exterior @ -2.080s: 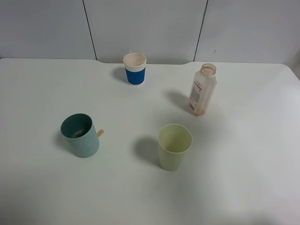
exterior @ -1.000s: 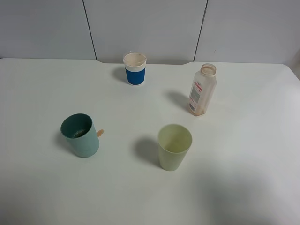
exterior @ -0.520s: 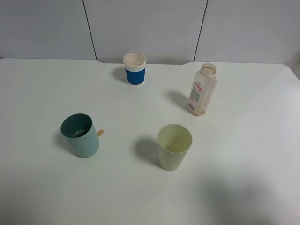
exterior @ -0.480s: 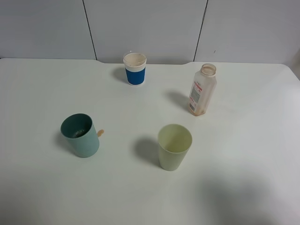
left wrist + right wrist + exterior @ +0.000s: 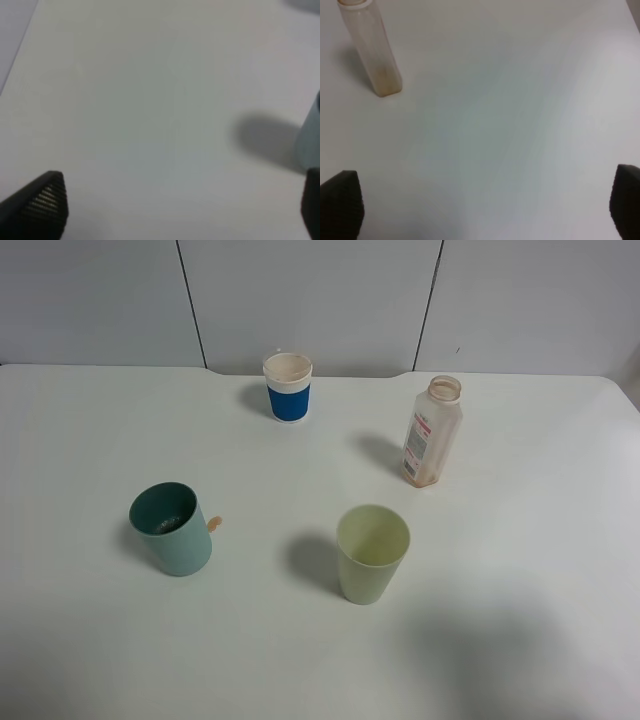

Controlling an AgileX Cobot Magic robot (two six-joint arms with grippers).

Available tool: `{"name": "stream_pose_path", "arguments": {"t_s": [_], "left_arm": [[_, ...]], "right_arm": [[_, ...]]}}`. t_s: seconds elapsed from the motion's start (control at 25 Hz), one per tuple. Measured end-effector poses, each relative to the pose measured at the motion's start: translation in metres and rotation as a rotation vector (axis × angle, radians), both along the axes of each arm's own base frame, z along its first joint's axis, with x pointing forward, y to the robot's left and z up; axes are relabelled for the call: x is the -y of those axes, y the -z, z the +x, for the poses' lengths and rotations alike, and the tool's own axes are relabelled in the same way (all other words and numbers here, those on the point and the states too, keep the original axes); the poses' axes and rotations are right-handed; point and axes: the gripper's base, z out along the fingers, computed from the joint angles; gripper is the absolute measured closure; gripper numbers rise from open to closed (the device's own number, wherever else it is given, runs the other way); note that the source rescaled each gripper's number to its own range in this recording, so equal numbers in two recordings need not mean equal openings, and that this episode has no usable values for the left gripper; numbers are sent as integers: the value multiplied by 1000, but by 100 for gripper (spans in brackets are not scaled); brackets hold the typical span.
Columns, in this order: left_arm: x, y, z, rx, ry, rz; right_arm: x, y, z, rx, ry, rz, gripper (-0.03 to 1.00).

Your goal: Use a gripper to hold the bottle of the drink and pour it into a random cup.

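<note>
Right tool [image 5: 480, 210] spread wide over bare white tabletop [image 5: 520, 570], left tool [image 5: 182, 207] likewise parted and gripping nothing, pale yellow-green tumbler [image 5: 372, 553] nearest, teal cup [image 5: 171, 528] off left, bottle [image 5: 431, 432] upright beyond, uncapped, blue-banded paper cup [image 5: 288, 386] farthest back.

Only fingertips show of the robot. The left pincer [image 5: 170, 210] has matte black fingers [image 5: 42, 202] with a finely ribbed inner pad and rounded tip. The right pincer [image 5: 485, 205] shows two plain black, blunt-ended fingers [image 5: 342, 202].
</note>
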Motion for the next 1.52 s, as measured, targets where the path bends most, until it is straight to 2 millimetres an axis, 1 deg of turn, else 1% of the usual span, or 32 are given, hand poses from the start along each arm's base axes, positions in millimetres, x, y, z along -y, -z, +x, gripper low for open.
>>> {"name": "stream_pose_path", "arguments": {"t_s": [1.52], "left_arm": [[0, 0, 0, 0, 0, 0]], "right_arm": [[0, 0, 0, 0, -2, -2, -3]]}}
